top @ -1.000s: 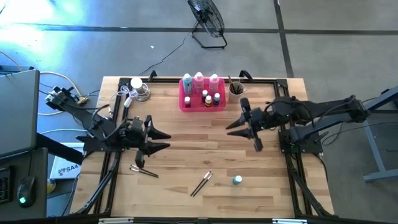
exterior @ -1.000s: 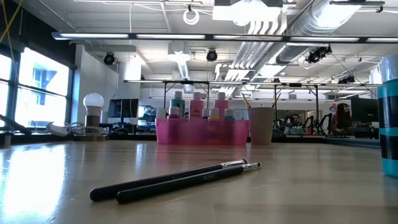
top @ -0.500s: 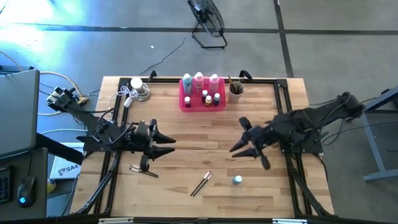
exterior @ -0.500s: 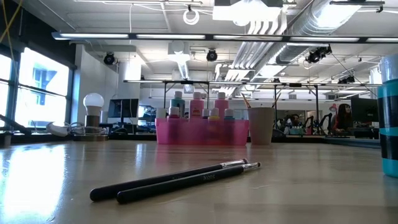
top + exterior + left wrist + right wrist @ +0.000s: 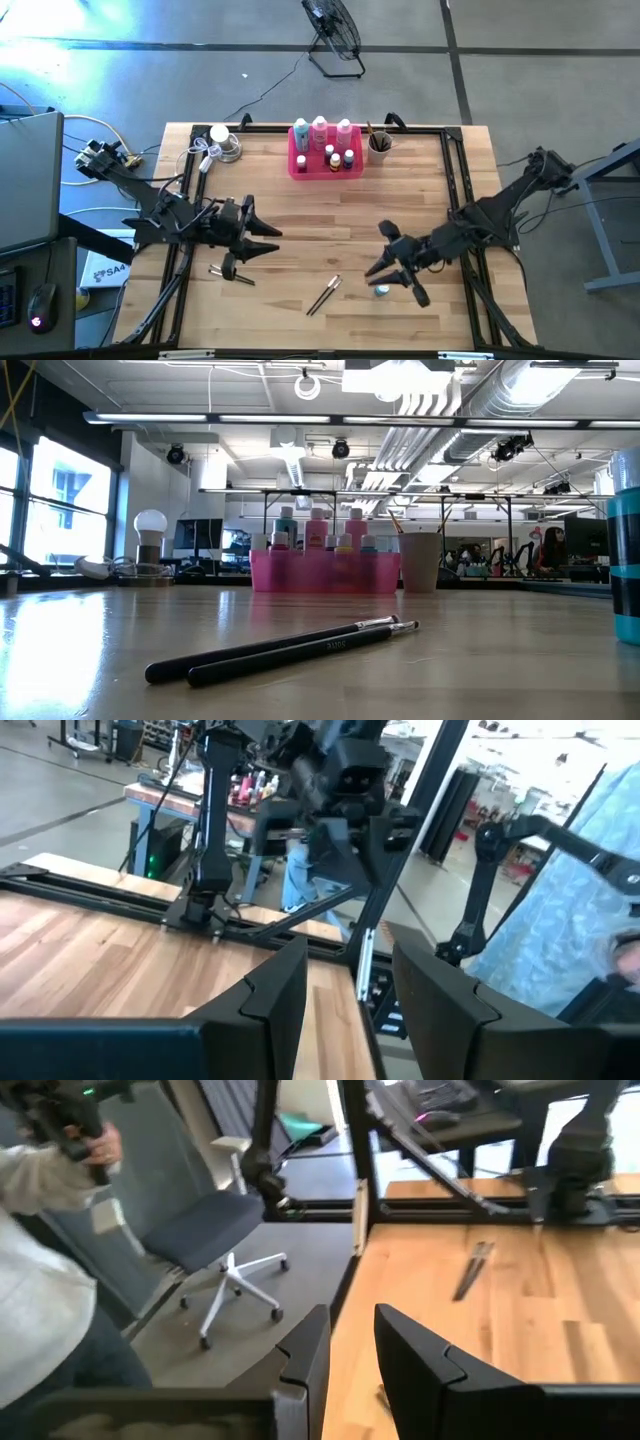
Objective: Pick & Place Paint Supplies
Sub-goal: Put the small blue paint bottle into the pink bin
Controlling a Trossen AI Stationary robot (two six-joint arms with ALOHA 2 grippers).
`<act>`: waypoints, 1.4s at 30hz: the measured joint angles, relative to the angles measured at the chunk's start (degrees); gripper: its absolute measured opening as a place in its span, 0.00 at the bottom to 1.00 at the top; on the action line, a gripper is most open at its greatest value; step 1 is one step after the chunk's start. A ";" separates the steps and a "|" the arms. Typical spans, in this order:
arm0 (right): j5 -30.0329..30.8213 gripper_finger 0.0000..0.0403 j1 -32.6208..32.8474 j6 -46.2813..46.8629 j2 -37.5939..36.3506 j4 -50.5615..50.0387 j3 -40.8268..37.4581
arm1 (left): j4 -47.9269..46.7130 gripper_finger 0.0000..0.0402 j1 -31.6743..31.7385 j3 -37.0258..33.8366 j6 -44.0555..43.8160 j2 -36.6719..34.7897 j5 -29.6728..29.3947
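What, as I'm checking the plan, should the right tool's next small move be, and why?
Probably lower the right tool onto the small teal bottle: seen from above, its open fingers hover about the bottle, which stands alone, far from the pink tray.

A black fan (image 5: pixel 333 30) stands on the grey floor (image 5: pixel 520 80) — just past the wooden table (image 5: pixel 300 215). Beside the table waits a grey office chair (image 5: pixel 220 1230) — near big bright windows (image 5: pixel 65 500).

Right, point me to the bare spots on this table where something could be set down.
Bare wood runs across the middle, between the pink tray and the pair of paintbrushes, and along the near edge. It is crowded at the back by the tray, cup and lamp, and around the left gripper and right gripper over the small teal bottle.
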 joint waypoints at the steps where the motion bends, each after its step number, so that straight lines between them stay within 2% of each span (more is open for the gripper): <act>1: -0.17 0.19 0.49 0.03 0.05 0.00 0.00 | -0.59 0.37 0.02 0.00 0.06 0.00 -0.02; 7: -0.05 0.19 2.14 4.33 0.04 -1.39 0.00 | -5.44 0.37 0.02 0.00 0.24 0.00 -0.04; 13: -0.30 0.19 1.72 8.13 0.02 -15.64 0.00 | -7.82 0.37 0.02 0.00 0.24 0.00 -0.61; 18: -0.22 0.19 0.13 12.42 0.11 -24.47 -0.02 | -8.42 0.37 0.02 0.00 0.24 0.00 -5.09; 24: -0.30 0.19 -0.90 10.16 0.11 -25.44 -0.02 | -8.67 0.37 0.02 0.00 0.24 0.00 -8.75; 33: -0.91 0.19 -1.54 -4.88 0.11 -25.50 -0.21 | -8.67 0.37 0.04 0.00 0.24 0.00 -9.11; 42: -6.15 0.19 -2.20 -0.01 0.11 -23.63 -2.36 | -8.65 0.37 0.03 0.00 0.24 0.00 -9.11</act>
